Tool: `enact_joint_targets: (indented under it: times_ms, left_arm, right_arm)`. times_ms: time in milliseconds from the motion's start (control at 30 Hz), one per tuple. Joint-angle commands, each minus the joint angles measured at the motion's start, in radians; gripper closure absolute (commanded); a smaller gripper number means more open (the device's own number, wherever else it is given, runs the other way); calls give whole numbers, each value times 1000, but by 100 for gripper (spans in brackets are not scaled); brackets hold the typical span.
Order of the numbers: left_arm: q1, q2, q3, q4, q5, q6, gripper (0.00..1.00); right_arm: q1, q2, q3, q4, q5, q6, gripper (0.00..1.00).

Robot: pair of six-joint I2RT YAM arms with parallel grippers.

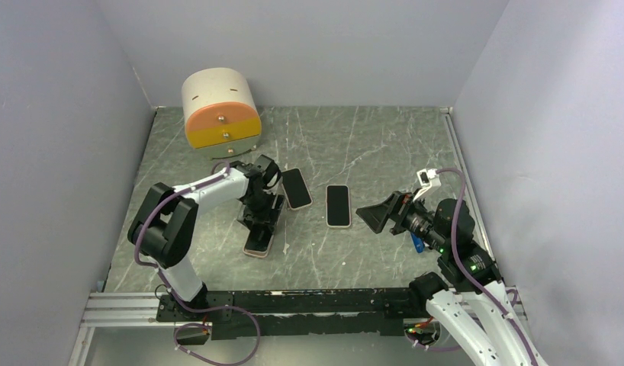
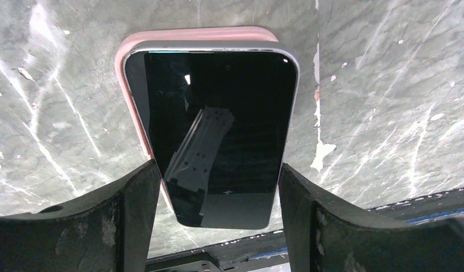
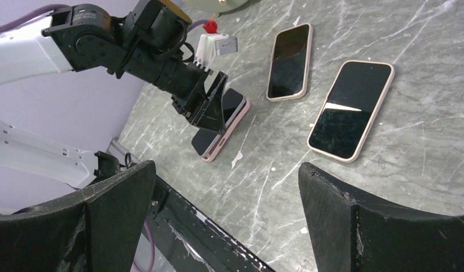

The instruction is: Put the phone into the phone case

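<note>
A black-screened phone (image 2: 218, 124) with a silver rim lies partly in a pink phone case (image 2: 195, 33) on the grey marble table. Its far end sits at the case's far rim, slightly skewed, and the case's left wall shows beside it. My left gripper (image 2: 218, 169) is shut on the phone's long sides near its near end. In the top view the left gripper (image 1: 262, 210) is over the phone and case (image 1: 259, 244). My right gripper (image 1: 370, 216) is open and empty, to the right, off the table surface. The right wrist view shows its gripper (image 3: 224, 170) wide apart.
Two other cased phones lie screen up in the middle of the table, one (image 1: 297, 188) by the left gripper and one (image 1: 338, 205) nearer the right gripper. A beige and orange drawer box (image 1: 221, 113) stands at the back left. A black rail (image 1: 309, 301) runs along the near edge.
</note>
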Motion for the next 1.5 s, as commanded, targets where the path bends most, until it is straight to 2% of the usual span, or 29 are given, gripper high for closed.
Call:
enact_joint_targets:
  times_ms: [0, 133, 400, 833, 867, 900, 1300, 1467]
  left_arm:
    - [-10, 1, -7, 9, -3, -28, 51]
    - [-14, 10, -11, 1, -11, -38, 50]
    - [-21, 11, 6, -12, -42, -43, 32]
    - [-41, 9, 11, -21, -59, -44, 19]
    - [-41, 7, 13, -21, -62, -45, 7]
    - [-41, 3, 16, -23, -67, -48, 6]
    - [-41, -103, 115, -48, -102, -56, 5]
    - [-14, -194, 73, 32, -205, -81, 5]
  right_arm:
    - [2, -14, 12, 31, -3, 6, 1]
    - [3, -15, 10, 31, -10, 7, 1]
    - [3, -22, -1, 41, -26, 11, 1]
    - [3, -21, -24, 65, -56, 29, 1]
    - [2, -17, -27, 68, -59, 32, 1]
    - [3, -16, -29, 69, -60, 34, 1]
    - [3, 32, -43, 57, -16, 63, 1]
    - [3, 43, -76, 97, -32, 86, 2]
